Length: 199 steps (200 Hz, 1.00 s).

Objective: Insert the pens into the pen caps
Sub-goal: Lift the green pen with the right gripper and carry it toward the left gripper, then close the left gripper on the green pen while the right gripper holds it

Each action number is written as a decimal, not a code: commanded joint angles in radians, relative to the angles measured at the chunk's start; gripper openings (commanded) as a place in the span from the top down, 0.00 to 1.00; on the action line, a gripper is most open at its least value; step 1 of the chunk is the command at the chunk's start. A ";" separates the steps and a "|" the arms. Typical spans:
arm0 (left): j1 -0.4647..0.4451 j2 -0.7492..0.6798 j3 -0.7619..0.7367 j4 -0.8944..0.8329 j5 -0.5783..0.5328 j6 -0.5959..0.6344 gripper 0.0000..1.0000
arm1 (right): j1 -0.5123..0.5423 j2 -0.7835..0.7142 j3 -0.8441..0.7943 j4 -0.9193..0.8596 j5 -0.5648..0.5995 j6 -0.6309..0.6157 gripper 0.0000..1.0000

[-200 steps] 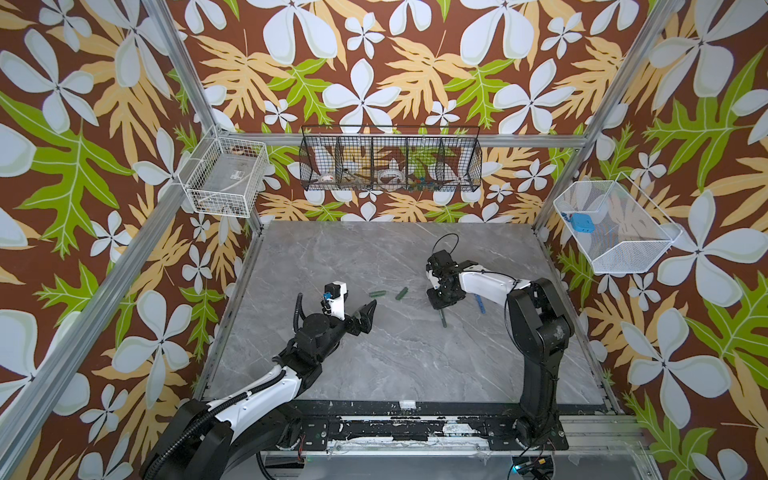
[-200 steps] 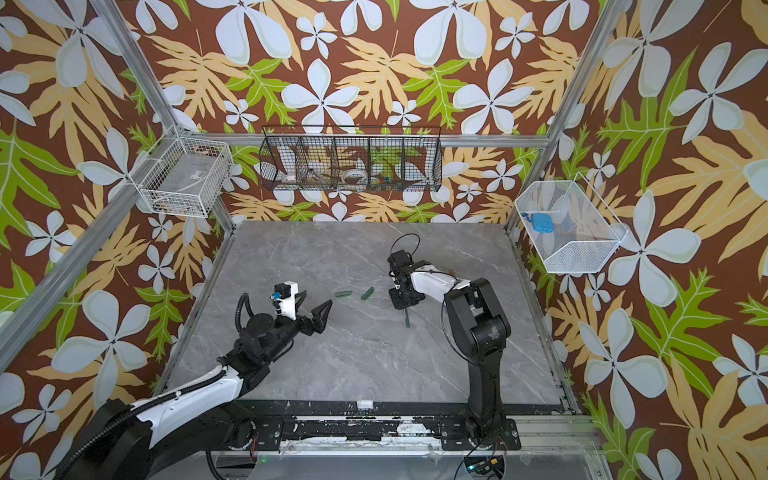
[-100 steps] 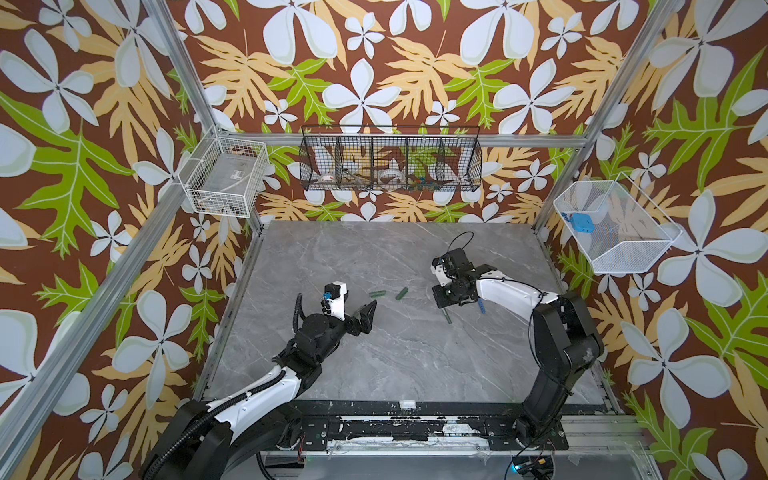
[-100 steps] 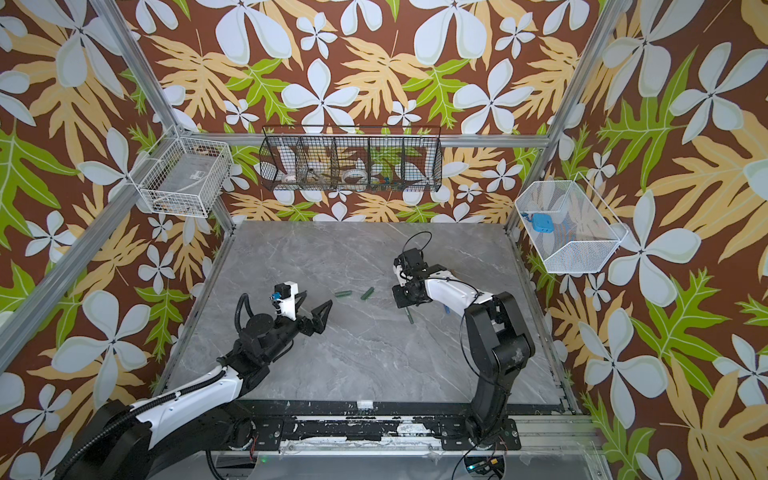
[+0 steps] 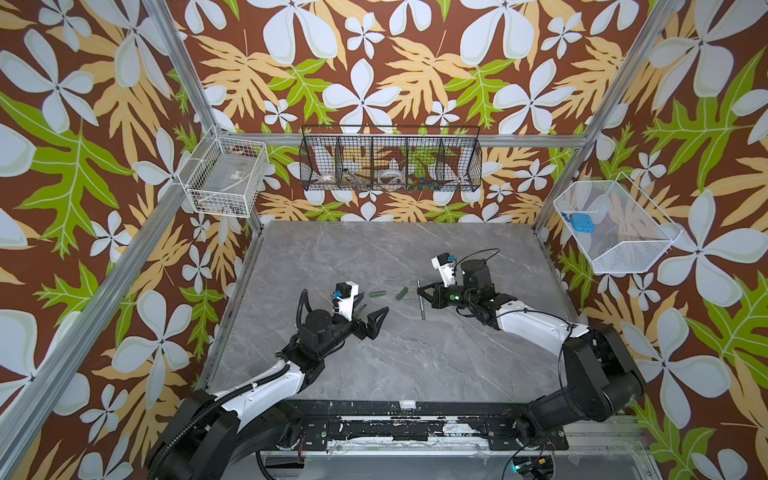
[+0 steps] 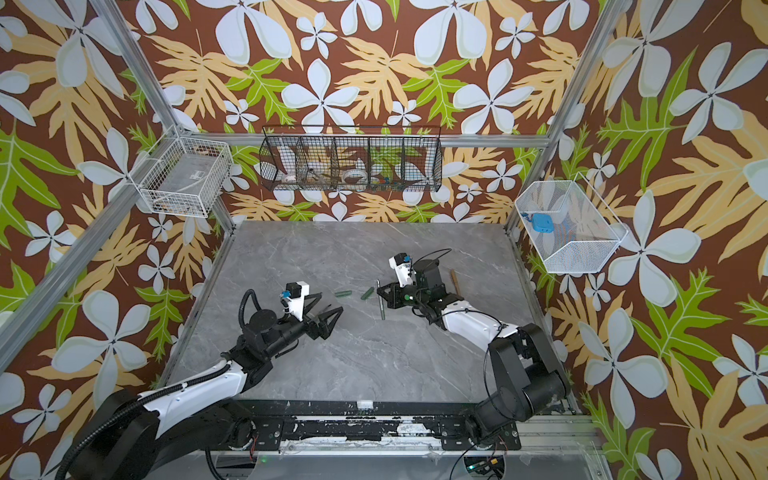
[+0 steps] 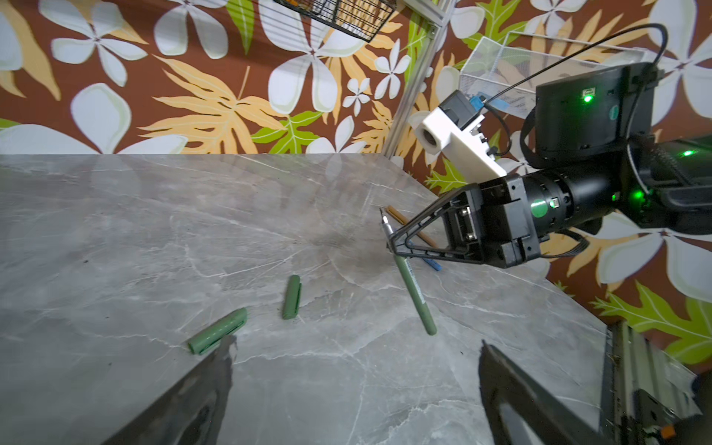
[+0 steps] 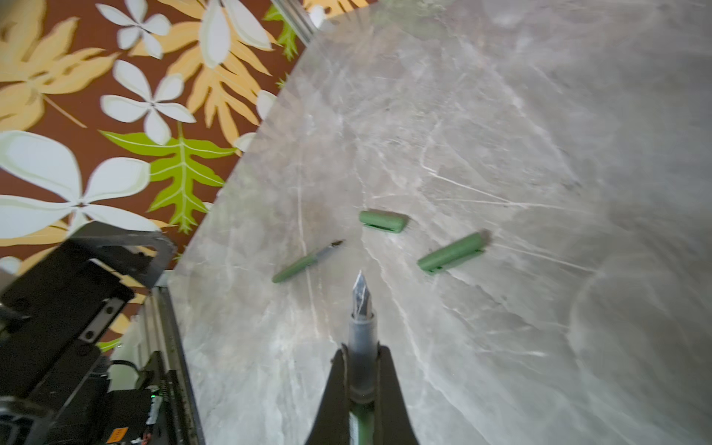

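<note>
Currently: pick-up of one pen is done, capping not yet begun. The right gripper (image 7: 393,246) is clamped on a green pen (image 8: 362,339), jaws pinched on the grey section just behind the nib, which sticks out past the jaws. The pen body runs back under the gripper. Whether its tail touches the counter (image 5: 374,374) I cannot tell.

Caps: the near cap (image 5: 401,294) lies just left of the right gripper in both top views. The far cap (image 5: 376,294) lies further left, just above the left gripper (image 7: 357,341). Both are green, flat on the counter and apart from each other. A second green pen (image 8: 304,262) lies loose on the counter, left of centre in the right wrist view. An orange-brown pen (image 6: 455,280) lies right of the right wrist in a top view. A blue pen (image 7: 429,264) shows near it in the left wrist view. Orange-brown and blue caps: not found in any view.

Left gripper: jaws spread wide, holding nothing, well above the counter, one finger close by the far cap in the top views.

Pose: the right arm reaches in from lower right, forearm long and low, gripper pointing left. The left arm comes from lower left, gripper pointing right toward the caps.

Next, I judge: the left gripper takes a cap and presents its open end. The right must line the nib up on the cap's axis, then push straight. Risk: the thin pen pivots in the pinch.
</note>
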State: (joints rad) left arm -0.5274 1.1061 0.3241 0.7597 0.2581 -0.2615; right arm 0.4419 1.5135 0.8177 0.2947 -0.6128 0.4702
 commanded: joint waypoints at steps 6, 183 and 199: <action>0.000 0.034 0.015 0.048 0.112 -0.018 0.00 | 0.048 -0.028 -0.030 0.284 -0.056 0.087 0.98; 0.000 0.118 0.069 0.091 0.342 -0.082 0.36 | 0.237 -0.006 0.022 0.349 -0.038 0.034 0.97; 0.000 0.118 0.069 0.100 0.353 -0.089 0.44 | 0.239 -0.010 0.010 0.372 -0.035 0.040 0.97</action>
State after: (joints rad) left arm -0.5274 1.2232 0.3862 0.7998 0.5671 -0.3336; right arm 0.6758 1.5078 0.8356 0.6128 -0.6548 0.5175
